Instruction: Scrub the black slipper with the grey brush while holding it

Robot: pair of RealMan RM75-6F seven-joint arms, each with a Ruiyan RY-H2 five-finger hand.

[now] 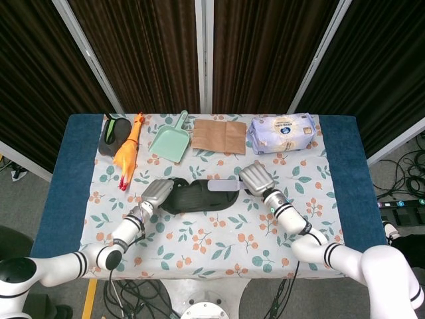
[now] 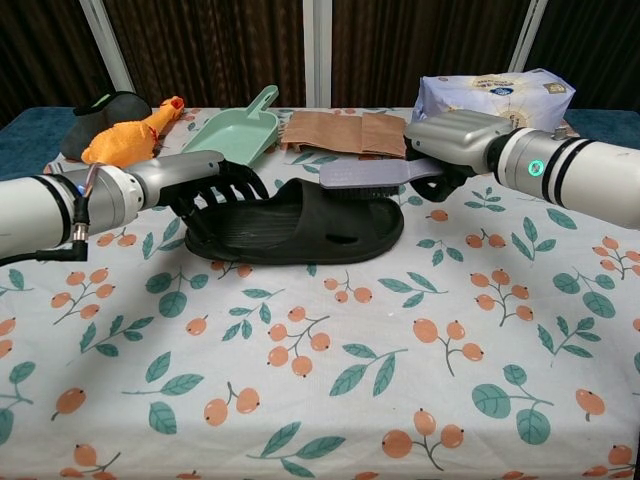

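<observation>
The black slipper (image 1: 199,197) (image 2: 295,232) lies on the floral cloth near the table's middle. My left hand (image 1: 158,192) (image 2: 205,182) grips its heel end, fingers curled over the rim. My right hand (image 1: 256,180) (image 2: 455,141) holds the grey brush (image 1: 223,186) (image 2: 365,175) by its handle. The brush lies level, bristles down, over the slipper's toe strap; whether the bristles touch it is unclear.
Along the back edge lie a dark shoe (image 1: 113,133), an orange rubber chicken (image 1: 128,149), a green dustpan (image 1: 169,139), a brown paper bag (image 1: 220,135) and a white tissue pack (image 1: 282,133). Open cloth (image 2: 330,380) stretches in front of the slipper.
</observation>
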